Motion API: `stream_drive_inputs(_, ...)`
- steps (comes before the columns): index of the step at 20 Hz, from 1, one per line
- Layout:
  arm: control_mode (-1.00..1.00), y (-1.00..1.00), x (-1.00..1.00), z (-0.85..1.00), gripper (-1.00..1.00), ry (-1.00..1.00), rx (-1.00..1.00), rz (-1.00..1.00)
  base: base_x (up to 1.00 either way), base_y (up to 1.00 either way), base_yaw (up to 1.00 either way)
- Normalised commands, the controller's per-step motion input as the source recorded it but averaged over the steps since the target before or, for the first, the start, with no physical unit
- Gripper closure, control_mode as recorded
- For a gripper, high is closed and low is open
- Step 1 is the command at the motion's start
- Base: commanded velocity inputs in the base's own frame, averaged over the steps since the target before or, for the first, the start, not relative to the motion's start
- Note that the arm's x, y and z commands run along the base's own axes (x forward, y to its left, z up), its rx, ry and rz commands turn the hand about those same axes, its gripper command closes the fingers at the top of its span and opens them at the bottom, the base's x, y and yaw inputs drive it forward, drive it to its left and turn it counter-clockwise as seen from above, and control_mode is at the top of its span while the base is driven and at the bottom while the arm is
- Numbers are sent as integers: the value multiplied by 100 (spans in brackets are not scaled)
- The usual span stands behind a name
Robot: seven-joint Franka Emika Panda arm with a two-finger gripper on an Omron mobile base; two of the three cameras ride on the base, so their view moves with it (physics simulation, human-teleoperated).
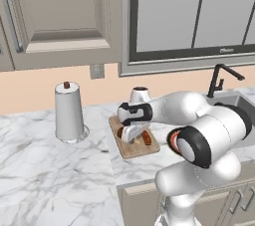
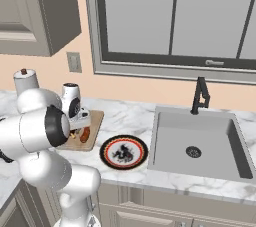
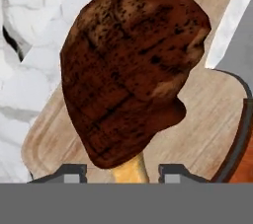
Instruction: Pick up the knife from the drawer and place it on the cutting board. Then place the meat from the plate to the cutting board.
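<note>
The end effector [image 3: 120,172], fingers parted and holding nothing, hovers over the meat [image 3: 128,70] lying on the cutting board [image 3: 207,124] beside the knife [image 1: 146,138]; release looks underway, retreat upward next.

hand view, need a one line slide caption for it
Close-up of the dark reddish-brown lump of meat with a pale bone end, over the light-brown wooden cutting board, jaws parted beneath it.

The white marble counter [image 1: 45,170] carries the wooden cutting board [image 1: 130,151] directly under the fingers [image 3: 118,171]. A paper towel roll [image 1: 68,111] stands to their left, the plate [image 2: 123,152] to their right, the sink [image 2: 197,147] beyond it.
</note>
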Motion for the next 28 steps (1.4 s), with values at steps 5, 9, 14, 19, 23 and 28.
stream_drive_inputs(5, -100, 0, -4, 30, -100, -5, 0, 0, 0, 0, 0)
stream_drive_inputs(9, -100, -10, -19, 67, -100, -16, 0, 0, 0, 0, 0)
stream_drive_inputs(14, -100, -31, -24, 84, -100, -17, 0, 0, 0, 0, 0)
stream_drive_inputs(19, -100, -65, -26, 60, -100, -16, 4, 0, 0, 0, 0)
stream_drive_inputs(23, -100, -69, -41, 60, -100, -13, 7, 0, 0, 0, 0)
stream_drive_inputs(28, -100, -68, -87, 82, -100, -8, 9, 0, 0, 0, 0)
